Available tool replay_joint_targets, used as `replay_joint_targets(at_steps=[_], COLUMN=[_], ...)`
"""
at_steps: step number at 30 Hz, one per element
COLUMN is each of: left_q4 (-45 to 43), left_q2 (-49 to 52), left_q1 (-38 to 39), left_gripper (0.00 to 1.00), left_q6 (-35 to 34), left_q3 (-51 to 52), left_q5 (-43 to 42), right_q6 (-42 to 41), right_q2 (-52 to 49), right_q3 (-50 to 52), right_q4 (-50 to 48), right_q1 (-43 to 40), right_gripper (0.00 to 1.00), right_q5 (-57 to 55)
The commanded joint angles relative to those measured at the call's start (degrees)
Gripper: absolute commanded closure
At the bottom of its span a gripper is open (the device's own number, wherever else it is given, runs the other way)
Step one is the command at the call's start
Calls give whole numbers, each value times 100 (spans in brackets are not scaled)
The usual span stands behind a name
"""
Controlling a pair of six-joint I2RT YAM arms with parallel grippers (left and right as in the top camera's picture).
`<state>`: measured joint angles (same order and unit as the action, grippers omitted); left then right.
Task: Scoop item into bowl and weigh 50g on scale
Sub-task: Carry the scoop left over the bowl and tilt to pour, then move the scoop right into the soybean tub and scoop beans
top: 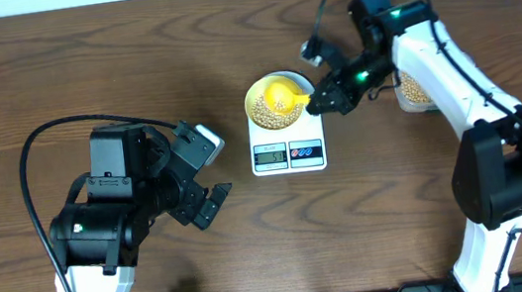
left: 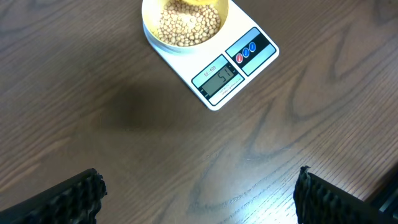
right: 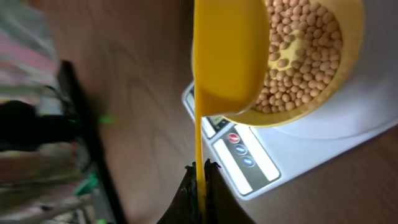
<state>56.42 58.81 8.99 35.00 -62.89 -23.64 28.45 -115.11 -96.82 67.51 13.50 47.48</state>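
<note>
Right claw (right: pixel 200 182) clamped on the spoon (right: pixel 227 56), I'm tipping beans (right: pixel 298 56) into the bowl (right: pixel 348 68); next, check the scale (top: pixel 287 153) readout.

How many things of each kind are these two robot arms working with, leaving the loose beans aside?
Scales: 1, the white rounded-rectangular digital kitchen scale.
Containers: 2, the small round pale yellow bowl and the clear plastic tub.
Spoons: 1, the yellow plastic measuring spoon.
Total: 4.
</note>
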Motion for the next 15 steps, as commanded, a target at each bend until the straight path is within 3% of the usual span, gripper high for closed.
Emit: replay_joint_targets(at_steps=[1, 5, 15], left_q4=[9, 9, 9], left_q2=[2, 2, 2], left_q1=[-31, -31, -31], left_gripper=[1, 1, 1], left_q6=[98, 98, 98], left_q3=[-109, -109, -109], left_q5=[13, 13, 13], right_q6=[-76, -76, -151], right_q2=[256, 531, 1425], right_q3=[-111, -111, -111], right_q4=[203, 590, 1311], right_q1=[-328, -870, -2061], right_gripper=[99, 99, 99], right_q5=[796, 621, -1506])
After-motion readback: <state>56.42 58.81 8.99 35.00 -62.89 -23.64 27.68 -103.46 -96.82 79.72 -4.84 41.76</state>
